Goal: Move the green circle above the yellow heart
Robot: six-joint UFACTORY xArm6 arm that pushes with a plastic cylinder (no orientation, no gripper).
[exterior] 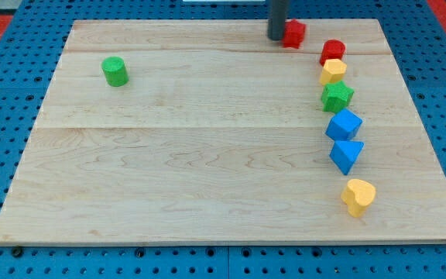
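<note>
The green circle (114, 70) sits near the view's upper left on the wooden board (207, 155). The yellow heart (358, 195) lies at the view's lower right, at the bottom end of a curved line of blocks. My tip (276, 36) is at the view's top centre-right, touching the left side of a red block (293, 32). The tip is far right of the green circle and far above the yellow heart.
Down the right side run a red block (332, 51), a yellow block (333, 71), a green star (337, 97), a blue cube (344, 124) and a blue triangle-like block (347, 154). A blue pegboard surrounds the board.
</note>
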